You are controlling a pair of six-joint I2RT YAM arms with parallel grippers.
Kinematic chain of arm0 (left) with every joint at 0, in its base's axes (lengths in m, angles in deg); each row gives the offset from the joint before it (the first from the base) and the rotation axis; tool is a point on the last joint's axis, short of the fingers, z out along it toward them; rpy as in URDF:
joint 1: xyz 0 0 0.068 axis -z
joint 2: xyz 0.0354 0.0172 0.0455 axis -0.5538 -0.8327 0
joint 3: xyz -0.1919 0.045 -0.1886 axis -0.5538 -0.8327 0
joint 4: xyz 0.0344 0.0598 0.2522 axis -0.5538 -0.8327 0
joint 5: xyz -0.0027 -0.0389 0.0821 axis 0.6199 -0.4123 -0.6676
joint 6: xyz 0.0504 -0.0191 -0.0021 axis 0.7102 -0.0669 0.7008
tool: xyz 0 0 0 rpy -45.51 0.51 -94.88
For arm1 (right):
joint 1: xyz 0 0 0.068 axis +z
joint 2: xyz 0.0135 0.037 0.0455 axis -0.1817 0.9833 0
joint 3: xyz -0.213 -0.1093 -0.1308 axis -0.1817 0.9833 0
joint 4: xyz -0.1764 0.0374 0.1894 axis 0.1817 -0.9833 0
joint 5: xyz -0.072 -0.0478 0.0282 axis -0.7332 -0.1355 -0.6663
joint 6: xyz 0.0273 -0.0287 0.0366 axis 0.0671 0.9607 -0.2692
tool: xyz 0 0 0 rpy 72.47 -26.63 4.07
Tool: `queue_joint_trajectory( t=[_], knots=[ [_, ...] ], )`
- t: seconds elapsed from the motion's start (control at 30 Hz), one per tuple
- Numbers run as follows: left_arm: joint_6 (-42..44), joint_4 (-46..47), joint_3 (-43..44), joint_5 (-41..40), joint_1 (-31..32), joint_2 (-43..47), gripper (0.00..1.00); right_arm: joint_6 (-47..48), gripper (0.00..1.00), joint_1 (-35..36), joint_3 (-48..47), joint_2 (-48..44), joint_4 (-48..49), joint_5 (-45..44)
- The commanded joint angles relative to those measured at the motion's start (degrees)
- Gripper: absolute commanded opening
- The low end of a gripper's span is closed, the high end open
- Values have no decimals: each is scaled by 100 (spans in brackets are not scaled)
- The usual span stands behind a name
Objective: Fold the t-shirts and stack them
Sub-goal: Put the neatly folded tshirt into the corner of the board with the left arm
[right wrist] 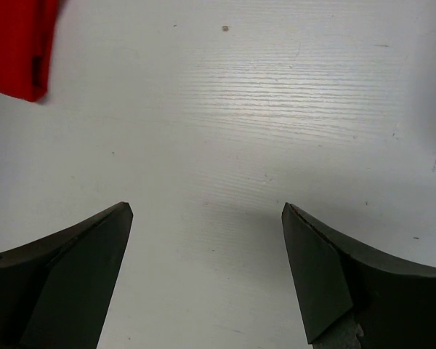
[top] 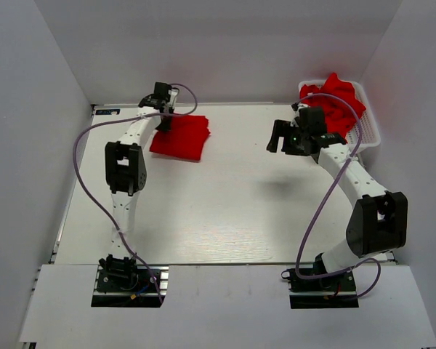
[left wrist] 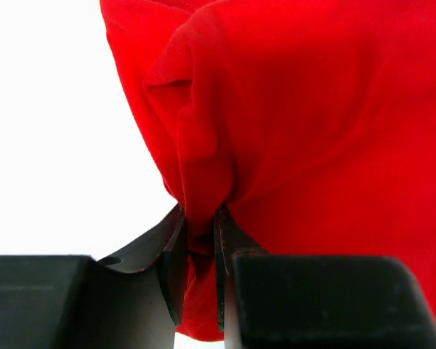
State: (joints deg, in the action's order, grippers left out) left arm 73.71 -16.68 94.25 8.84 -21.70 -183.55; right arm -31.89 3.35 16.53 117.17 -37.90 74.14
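Observation:
A folded red t-shirt lies at the far left of the table. My left gripper is shut on a pinch of its cloth at the shirt's left edge; in the left wrist view the red fabric bunches between the fingers. More red t-shirts are piled in the white mesh basket at the far right. My right gripper hangs open and empty above bare table left of the basket. In the right wrist view a corner of the folded shirt shows at top left.
White walls enclose the table on three sides. The right arm's elbow stands near the right wall. Purple cables loop off both arms.

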Motion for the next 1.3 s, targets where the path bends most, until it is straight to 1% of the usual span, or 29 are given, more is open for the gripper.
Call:
queue_joint_trajectory(
  t=[0.0,0.03,0.13,0.2,0.3,0.37,0.43,0.57,0.7,0.73,0.77,0.8,0.83,0.87,0.9,1.0,1.1,1.13,1.23,1.27],
  knots=[
    [724,99,214,-1106,-339,463,0,56,90,-38,-247,-28,-29,-257],
    [864,100,467,-1438,-470,323,0,65,90,-46,-430,42,-29,-240],
    [971,153,759,-1906,-708,207,0,48,90,-38,-703,236,-55,-214],
    [971,231,760,-2153,-954,146,0,56,90,-46,-792,341,-116,-328],
    [1286,678,453,-2259,-1236,216,0,65,90,-38,-1082,491,-222,-389],
    [1523,1048,321,-2522,-1367,216,0,83,90,-29,-1196,622,-293,-398],
    [1577,1180,407,-2645,-1446,155,0,83,90,-46,-1328,693,-432,-389],
    [1630,1313,601,-2646,-1597,-65,0,100,90,-46,-1557,895,-539,-381],
    [1744,1751,602,-2900,-1798,-188,0,30,90,-46,-1671,1123,-539,-328],
    [1805,1831,549,-2901,-1799,-188,2,13,90,-38,-1706,1150,-547,-258],
    [1806,1971,549,-2901,-1799,-188,7,30,90,-38,-1741,1194,-539,-144],
    [1806,1972,549,-2953,-1799,-249,37,30,90,-38,-1794,1290,-539,-117],
    [1806,2024,549,-3023,-1799,-250,65,13,90,-20,-1855,1326,-565,-21],
    [1806,2025,549,-3076,-1799,-250,90,-5,90,-38,-1873,1352,-574,-3],
    [1806,2025,549,-3129,-1799,-250,100,12,90,-46,-1891,1370,-583,6],
    [1604,1972,549,-3041,-1799,-101,100,-5,90,-38,-1918,1353,-539,50],
    [1227,1509,820,-2506,-1799,171,100,-5,90,-29,-1891,1256,-469,85],
    [1043,1376,821,-2122,-1729,268,100,-14,90,-29,-1856,1178,-460,85],
    [700,840,821,-1480,-1658,716,100,-23,90,-29,-1751,1046,-381,112],
    [324,664,874,-816,-1589,830,100,-23,90,-29,-1594,949,-320,68]
  ],
)
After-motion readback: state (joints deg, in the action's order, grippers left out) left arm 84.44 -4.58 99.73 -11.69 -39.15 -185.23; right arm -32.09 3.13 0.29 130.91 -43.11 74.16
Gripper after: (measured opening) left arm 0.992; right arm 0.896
